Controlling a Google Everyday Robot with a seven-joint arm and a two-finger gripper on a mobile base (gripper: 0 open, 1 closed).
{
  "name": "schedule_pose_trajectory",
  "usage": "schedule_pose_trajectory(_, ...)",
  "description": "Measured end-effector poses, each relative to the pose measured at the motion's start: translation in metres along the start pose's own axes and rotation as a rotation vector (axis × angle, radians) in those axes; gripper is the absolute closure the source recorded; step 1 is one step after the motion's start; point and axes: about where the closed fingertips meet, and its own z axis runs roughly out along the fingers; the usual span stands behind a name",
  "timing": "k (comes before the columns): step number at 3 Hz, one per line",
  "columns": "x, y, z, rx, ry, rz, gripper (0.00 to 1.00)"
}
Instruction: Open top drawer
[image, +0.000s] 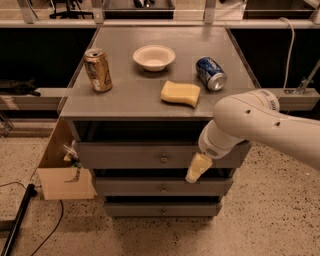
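Arm (260, 125): white and thick-jointed. It entered from the right edge of the view, bent over the front right corner of the cabinet top (125, 102), and sloped down and to the left across the cabinet front.
Gripper (195, 172): pale yellow, pointed down and left. It hung in front of the lower right part of the top drawer (125, 156), and its tip overlapped the dark gap above the middle drawer (135, 187).
Gripper state: could not be told from this view.
Gripper to knob (163, 159): apart. The gripper was just to the right of the knob and slightly lower.
Top drawer: directly below the cabinet top, with its grey front panel facing the camera and its knob at centre.
Bottom drawer (140, 209): lowest and narrowest.
Gold can (98, 70): upright, near the left edge.
White bowl (154, 57): toward the rear, at centre.
Blue can (210, 73): on its side, near the right edge.
Yellow sponge (180, 93): flat, toward the front edge, right of centre.
Cardboard box (60, 170): on the floor against the cabinet's left side.
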Motion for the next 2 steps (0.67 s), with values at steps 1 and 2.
schedule_pose_trajectory(1, -0.0100, -0.0022, 0.0088, 0.019, 0.011, -0.037, 0.00)
schedule_pose_trajectory(2, -0.0118, -0.0017, 0.0174, 0.021, 0.025, -0.051, 0.00)
